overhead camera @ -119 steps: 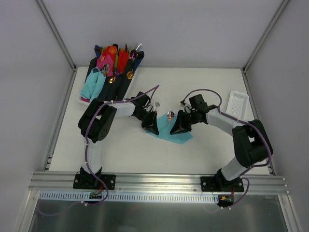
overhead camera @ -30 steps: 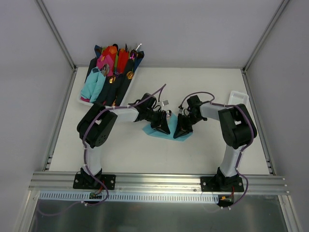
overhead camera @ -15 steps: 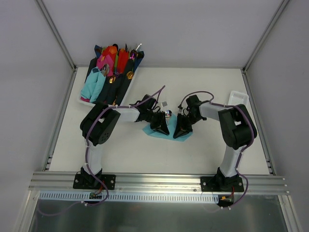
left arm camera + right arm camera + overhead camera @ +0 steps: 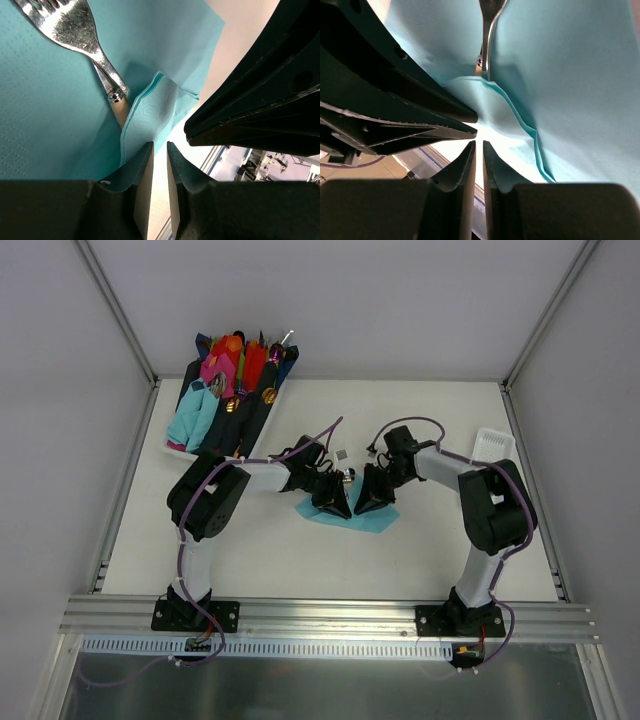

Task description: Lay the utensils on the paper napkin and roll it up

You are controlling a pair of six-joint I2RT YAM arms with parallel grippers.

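The teal paper napkin (image 4: 352, 517) lies at the table's middle, its near edge folded up over itself. It also shows in the left wrist view (image 4: 45, 110) and the right wrist view (image 4: 570, 75). A silver fork (image 4: 70, 25) lies on it with its handle running under the fold. The slim handle (image 4: 487, 30) also shows in the right wrist view, and a shiny tip (image 4: 348, 476) pokes out between the arms. My left gripper (image 4: 336, 504) (image 4: 160, 145) is slightly open and empty, one tip on the folded edge. My right gripper (image 4: 369, 500) (image 4: 479, 142) is shut and empty, close beside it at the fold.
A tray (image 4: 176, 448) at the back left holds pink, red, navy and teal napkin bundles with gold cutlery. A white basket (image 4: 493, 446) stands at the right edge. The two grippers' fingers nearly touch each other over the napkin.
My left gripper has moved right, closer to the right gripper. Over the last seconds the napkin has stayed much the same.
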